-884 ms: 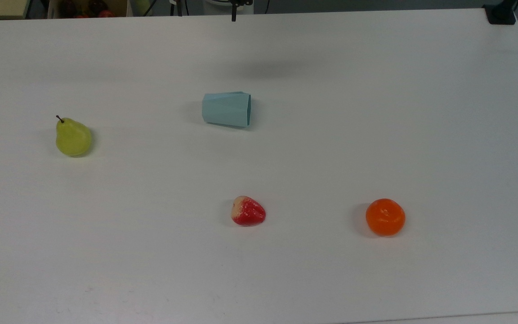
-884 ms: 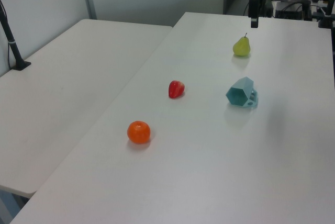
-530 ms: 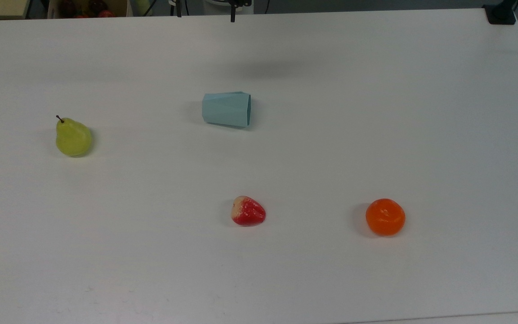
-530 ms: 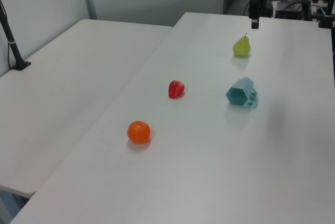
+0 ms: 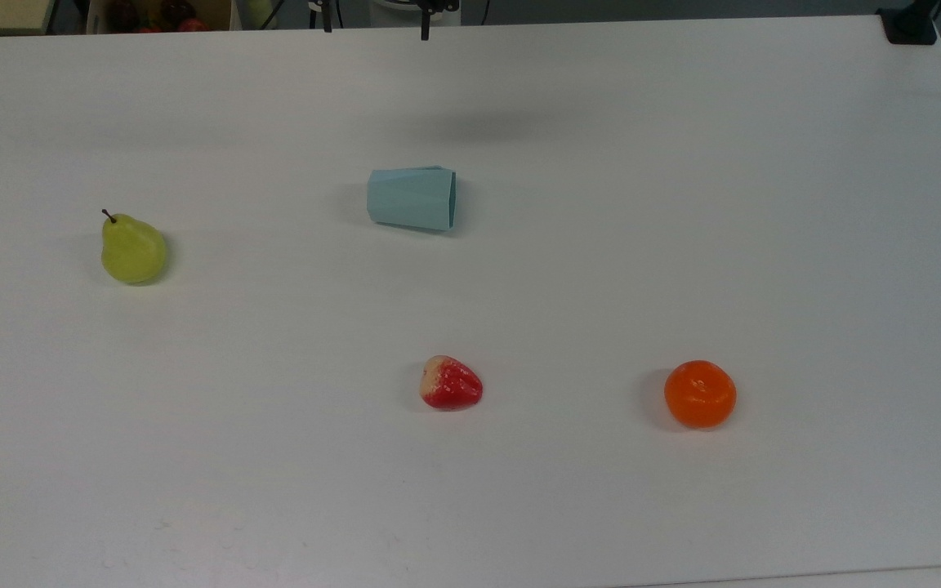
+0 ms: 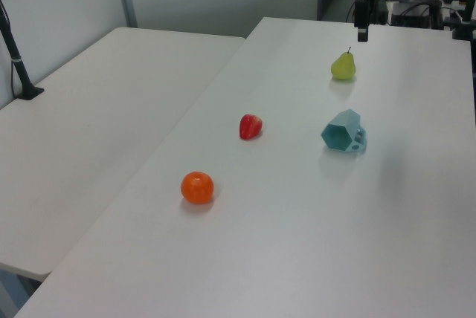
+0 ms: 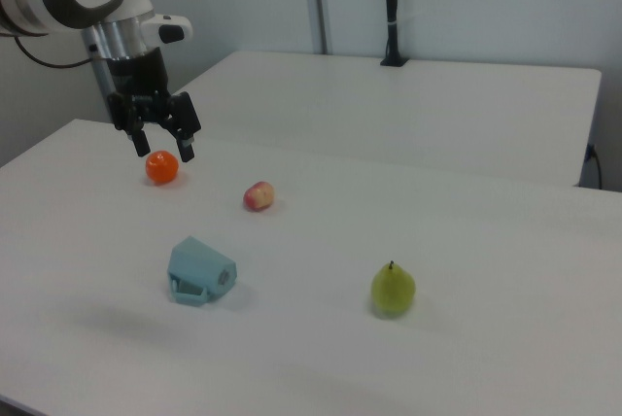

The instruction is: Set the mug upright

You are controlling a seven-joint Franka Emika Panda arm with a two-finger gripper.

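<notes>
The mug (image 5: 411,198) lay on its side on the white table (image 5: 683,204), well apart from everything else, its long axis running across the top view: the wider open mouth faced the top view's right, the narrower base the top view's left. In the left view the mug (image 6: 343,131) showed its faceted opening toward the camera, with the handle low on the left view's right and, as far as that angle allows a judgement, touching or nearly touching the tabletop. In the right view the mug (image 7: 200,272) sat below and slightly to the right view's right of the gripper (image 7: 162,146), which hung high above the table with its two fingers spread apart and nothing between them. The coming move therefore looked like a descent toward the mug, with the fingers needing to straddle the body across that long axis. The pear (image 5: 132,250) stood off to the top view's left, the strawberry (image 5: 450,383) nearer the camera, and the orange (image 5: 699,394) to the top view's lower right, none close enough to hinder an approach. Compared with the earlier frames, nothing on the table had shifted: mug and fruits kept their places, so the task was not yet begun.
</notes>
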